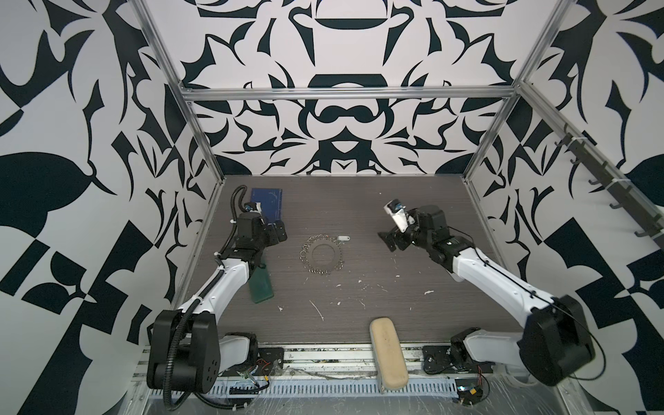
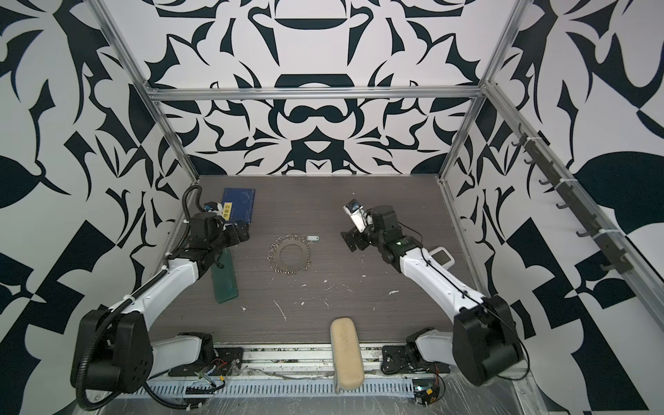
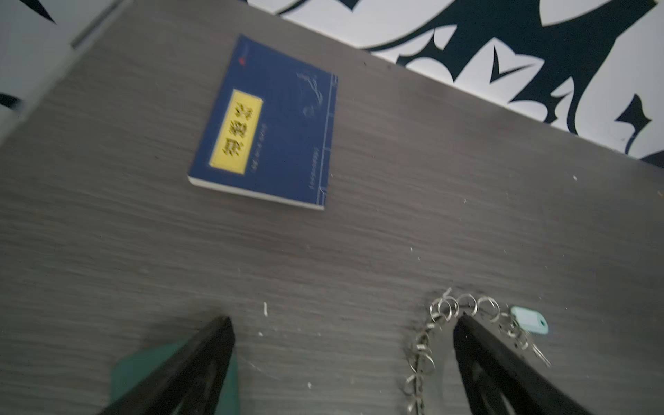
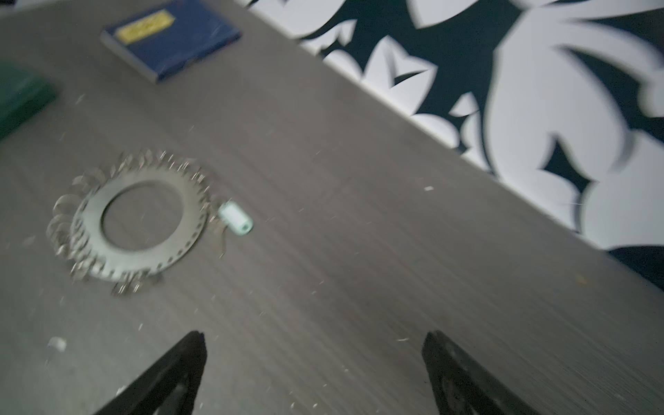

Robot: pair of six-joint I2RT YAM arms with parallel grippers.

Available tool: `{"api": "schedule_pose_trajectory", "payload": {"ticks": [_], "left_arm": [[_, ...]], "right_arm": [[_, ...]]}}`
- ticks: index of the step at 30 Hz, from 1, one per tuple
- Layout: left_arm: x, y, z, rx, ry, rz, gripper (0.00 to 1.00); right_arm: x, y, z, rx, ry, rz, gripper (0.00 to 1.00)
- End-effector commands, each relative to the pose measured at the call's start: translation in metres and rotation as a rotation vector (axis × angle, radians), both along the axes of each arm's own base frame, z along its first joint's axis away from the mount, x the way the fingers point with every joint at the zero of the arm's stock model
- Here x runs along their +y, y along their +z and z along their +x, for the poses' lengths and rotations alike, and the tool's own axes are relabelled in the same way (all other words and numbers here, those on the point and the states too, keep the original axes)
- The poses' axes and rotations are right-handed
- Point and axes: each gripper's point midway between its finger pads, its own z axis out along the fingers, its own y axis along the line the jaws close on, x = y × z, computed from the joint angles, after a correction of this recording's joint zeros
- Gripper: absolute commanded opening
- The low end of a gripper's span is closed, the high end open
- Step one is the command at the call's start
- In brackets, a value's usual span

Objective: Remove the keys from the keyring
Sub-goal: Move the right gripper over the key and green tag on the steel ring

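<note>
Closest in, a beige case (image 1: pixel 388 355) lies at the front edge of the table (image 1: pixel 413 316), well clear of the work. Mid-table the keyring (image 1: pixel 321 254) lies flat. The keys (image 1: pixel 344 237), a small white tag, rest at its far rim on the side facing the right claw (image 1: pixel 390 241), with the long axis pointing outward toward that claw. Both claws stand wide open and empty; the left claw (image 1: pixel 278 231) sits near the ring's opposite side. By my judgement the right is nearer the tag, and the left is better placed to steady the ring.
</note>
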Motion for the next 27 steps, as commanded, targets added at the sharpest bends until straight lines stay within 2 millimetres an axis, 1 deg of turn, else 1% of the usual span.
{"api": "schedule_pose_trajectory", "payload": {"ticks": [1,5,8,11,12,18,21,24,27], "left_arm": [[-0.02,-0.009,-0.004,0.095,-0.022,-0.111,0.99],[-0.031,-0.016,-0.004,0.129,-0.047,-0.164,1.0],[-0.036,-0.019,-0.005,0.145,-0.066,-0.178,1.0],[-0.04,-0.023,-0.008,0.165,-0.085,-0.196,0.99],[-0.042,-0.024,-0.009,0.17,-0.09,-0.201,0.99],[-0.047,-0.03,-0.016,0.206,-0.113,-0.225,0.97],[-0.05,-0.028,-0.018,0.209,-0.125,-0.24,0.94],[-0.047,-0.027,-0.018,0.207,-0.114,-0.23,0.94],[-0.039,-0.03,-0.019,0.222,-0.088,-0.182,0.93]], "right_arm": [[0.035,0.012,-0.012,0.003,0.313,0.002,0.92],[0.063,0.013,0.002,0.129,0.361,0.104,0.77],[0.076,-0.006,0.01,0.204,0.387,0.066,0.73],[0.088,-0.03,0.018,0.186,0.449,-0.077,0.72],[0.091,-0.035,0.02,0.172,0.477,-0.113,0.71],[0.104,-0.062,0.029,0.175,0.626,-0.249,0.67],[0.111,-0.074,0.032,0.18,0.679,-0.326,0.66],[0.115,-0.087,0.037,0.171,0.701,-0.39,0.65],[0.117,-0.095,0.043,0.175,0.699,-0.417,0.64]]}}
